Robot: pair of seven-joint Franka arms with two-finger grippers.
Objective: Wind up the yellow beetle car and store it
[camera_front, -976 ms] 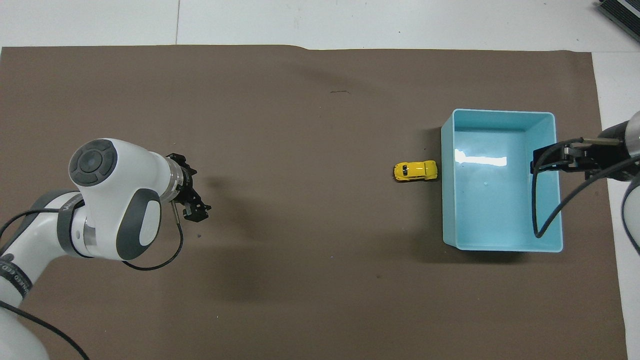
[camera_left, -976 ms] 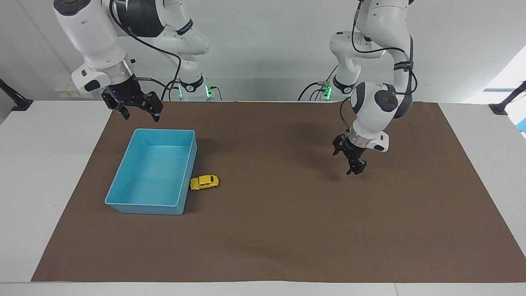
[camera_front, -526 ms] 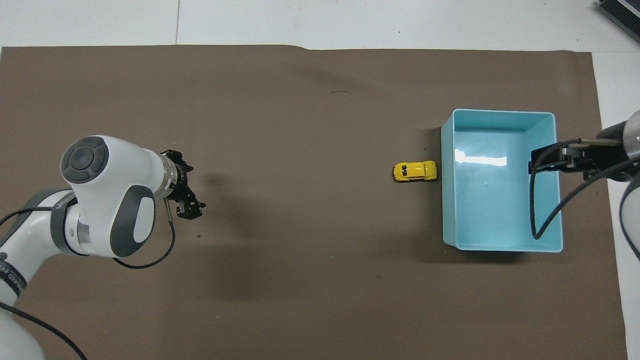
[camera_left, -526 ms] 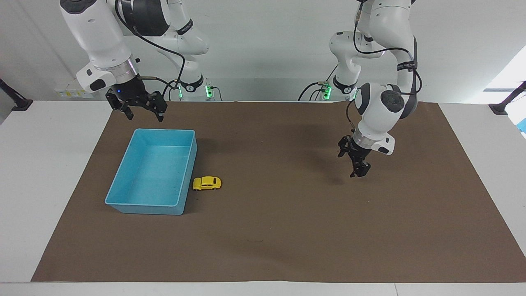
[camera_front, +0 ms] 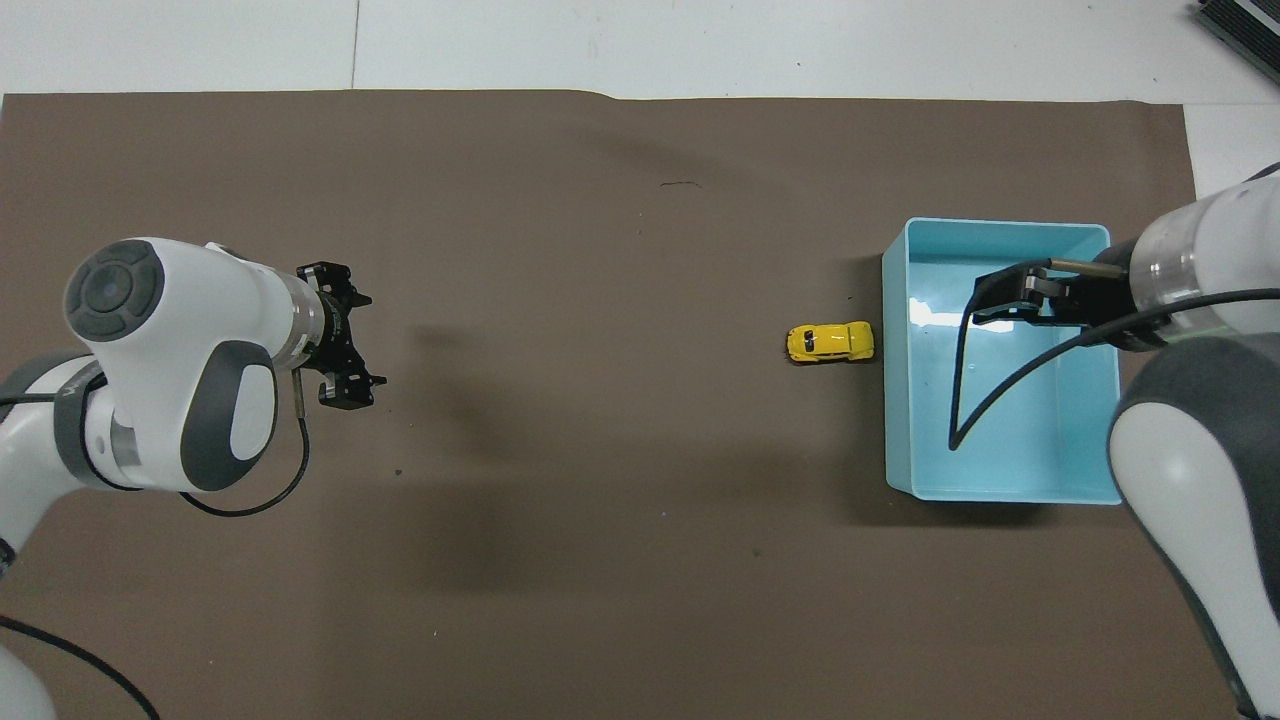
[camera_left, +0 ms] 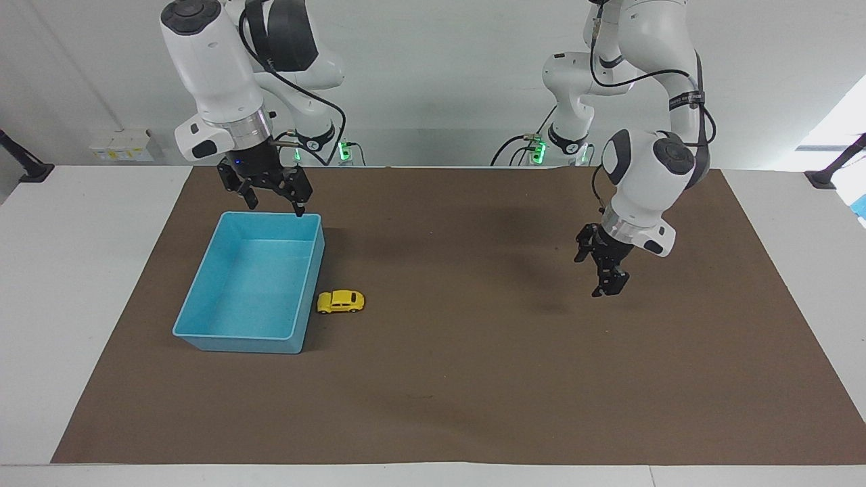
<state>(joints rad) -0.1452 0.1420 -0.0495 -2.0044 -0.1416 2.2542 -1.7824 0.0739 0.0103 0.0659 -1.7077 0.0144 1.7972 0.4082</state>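
The yellow beetle car [camera_left: 341, 301] stands on the brown mat right beside the light blue bin [camera_left: 203, 297], on the bin's side toward the left arm's end; it also shows in the overhead view [camera_front: 830, 342]. The bin [camera_front: 1000, 492] holds nothing that I can see. My right gripper [camera_left: 274, 205] is open and empty in the air over the inside of the bin; it also shows in the overhead view [camera_front: 990, 305]. My left gripper [camera_left: 607, 289] hangs empty over bare mat toward the left arm's end, well away from the car; it also shows in the overhead view [camera_front: 347, 390].
A brown mat [camera_left: 473, 379] covers most of the white table [camera_left: 81, 270]. A black clamp [camera_left: 20, 166] stands at one table end and another [camera_left: 835, 166] at the other end.
The right gripper has moved a little toward the left arm's end. The left gripper has drawn away from the car. The car has shifted slightly off the bin wall.
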